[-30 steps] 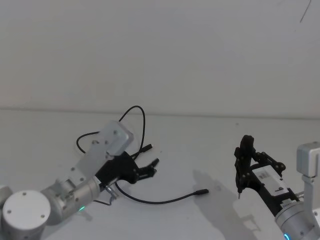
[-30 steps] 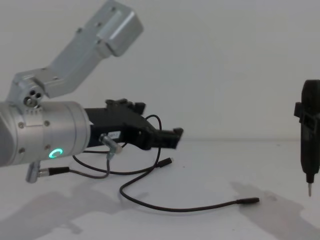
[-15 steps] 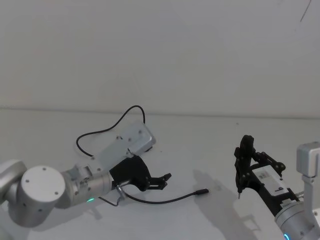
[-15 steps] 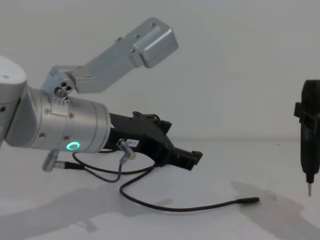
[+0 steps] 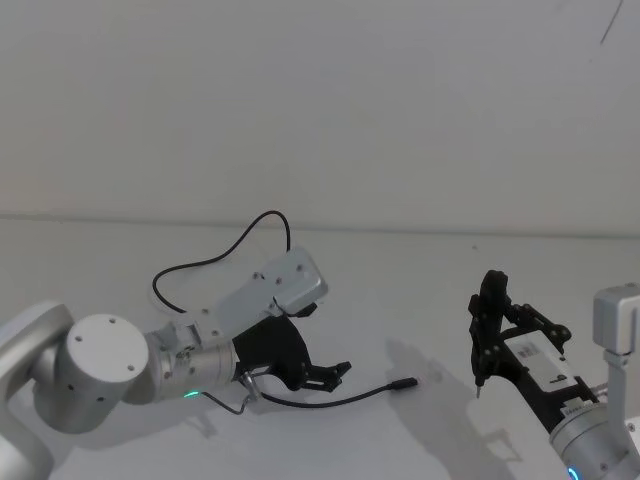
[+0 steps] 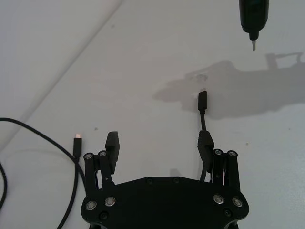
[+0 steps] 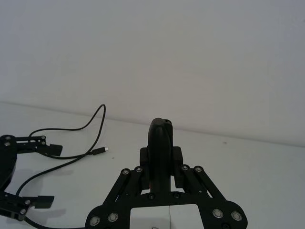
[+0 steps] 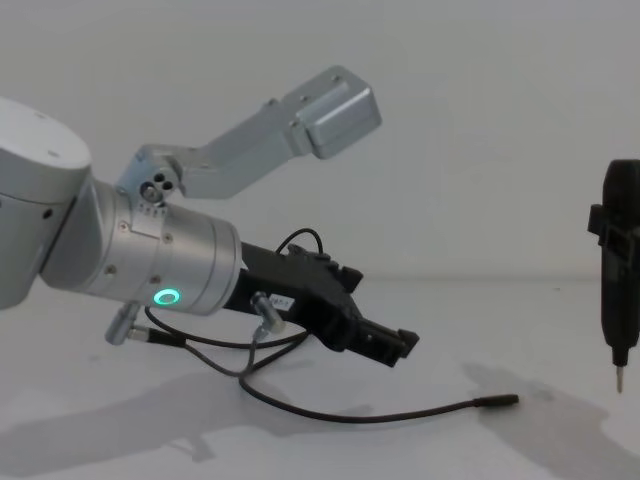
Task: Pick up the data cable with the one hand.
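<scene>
Counter (image 5: 400,290): white, flat.
Left gripper (image 6: 158,143): fingers spread wide, holding nothing, low over the cable.
Right gripper (image 7: 161,160): fingers closed on a black tool (image 7: 160,131), well apart.
Cable (image 5: 362,394): black, looped on the counter, one end running past a left fingertip.

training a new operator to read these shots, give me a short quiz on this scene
1. True or false: the left gripper is shut on the data cable.
2. What does the right gripper hold? A: a slim black tool with a pin tip. B: the data cable. C: nothing.
3. How many of the cable's plugs lie on the table in the left wrist view?

Key
1. False: its fingers stand wide open, low over the cable.
2. A.
3. Two, one beyond each fingertip.
</scene>
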